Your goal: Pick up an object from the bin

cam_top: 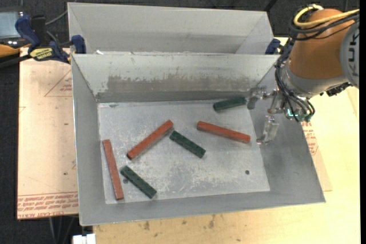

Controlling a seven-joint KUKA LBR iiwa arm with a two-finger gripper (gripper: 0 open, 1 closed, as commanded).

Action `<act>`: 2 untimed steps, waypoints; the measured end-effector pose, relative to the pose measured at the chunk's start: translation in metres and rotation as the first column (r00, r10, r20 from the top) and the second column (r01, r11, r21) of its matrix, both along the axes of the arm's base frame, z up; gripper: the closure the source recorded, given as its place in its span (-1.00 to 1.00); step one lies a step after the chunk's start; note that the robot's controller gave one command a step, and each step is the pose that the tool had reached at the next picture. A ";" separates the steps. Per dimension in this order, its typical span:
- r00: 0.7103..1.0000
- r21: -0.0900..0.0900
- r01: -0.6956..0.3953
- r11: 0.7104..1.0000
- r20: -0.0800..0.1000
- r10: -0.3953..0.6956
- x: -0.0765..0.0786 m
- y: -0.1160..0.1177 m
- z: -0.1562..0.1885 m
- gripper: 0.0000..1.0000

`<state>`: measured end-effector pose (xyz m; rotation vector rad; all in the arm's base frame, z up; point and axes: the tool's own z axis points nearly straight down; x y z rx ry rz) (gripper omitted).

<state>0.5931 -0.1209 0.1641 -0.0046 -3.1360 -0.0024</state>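
Observation:
My gripper (265, 134) hangs low at the right side of the bin, just right of the right end of a red bar (223, 132) that lies nearly level on the floor. Nothing shows in the gripper. A short dark green bar (230, 104) lies against the foot of the back wall, up and to the left of the gripper. Another dark green bar (187, 144) lies slanted near the middle of the bin, left of the red bar.
Further left lie a long slanted red bar (150, 139), an upright red bar (112, 170) along the left wall and a green bar (138, 182) at the front left. The arm with its orange cover leans over the bin's right rim.

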 end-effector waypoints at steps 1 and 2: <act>0.977 0.002 -0.211 0.977 0.004 0.211 0.025 0.037 -0.095 -1.00; 0.977 -0.001 -0.211 0.977 0.008 0.211 0.026 0.036 -0.091 1.00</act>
